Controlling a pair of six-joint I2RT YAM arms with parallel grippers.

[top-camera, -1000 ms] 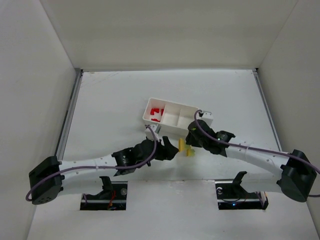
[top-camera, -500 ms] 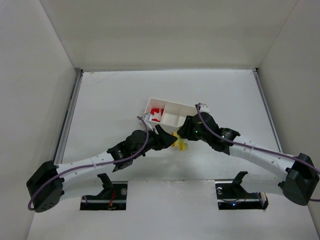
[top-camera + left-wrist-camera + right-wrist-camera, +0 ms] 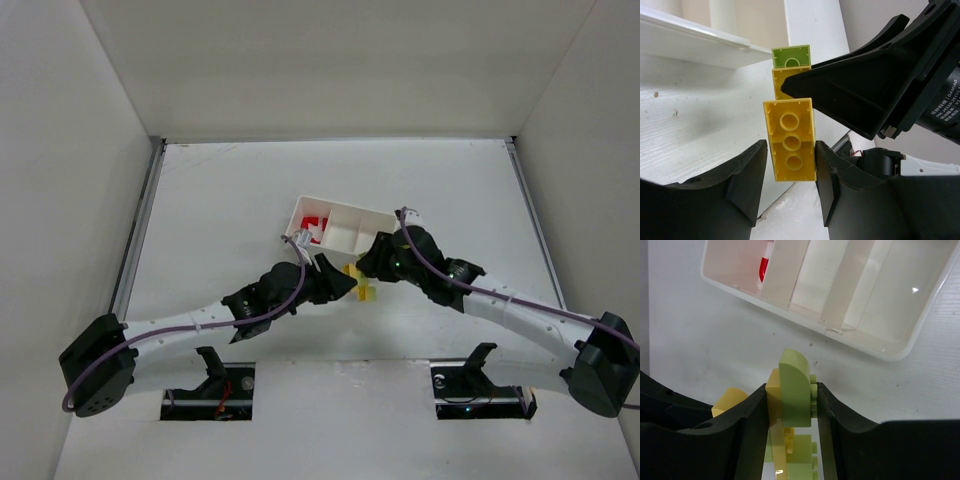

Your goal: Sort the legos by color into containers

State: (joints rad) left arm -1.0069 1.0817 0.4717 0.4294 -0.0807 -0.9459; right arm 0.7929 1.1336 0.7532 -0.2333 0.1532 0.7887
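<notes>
A joined stack of small legos [image 3: 359, 281] is held above the table between both grippers, just in front of the white tray [image 3: 345, 207]. My left gripper [image 3: 345, 284] is closing on a yellow brick [image 3: 790, 145] at one end of the stack. My right gripper [image 3: 371, 264] is shut on a pale yellow-green rounded brick [image 3: 796, 382] and a yellow-orange brick [image 3: 772, 395] pressed together. The left wrist view shows more of the stack, a yellow-orange brick [image 3: 782, 77] and a green brick [image 3: 791, 56]. Red legos [image 3: 317, 229] lie in the tray's left compartment.
The tray [image 3: 786, 270] has three compartments. A red brick [image 3: 765, 269] shows in its left one, and the middle and right ones look empty. The enclosure's white walls stand on the left, right and back. The two arms cross the near part of the table.
Both grippers have moved away from the near edge, toward the tray, with the lego stack between them. Over the last half second they barely shifted.
</notes>
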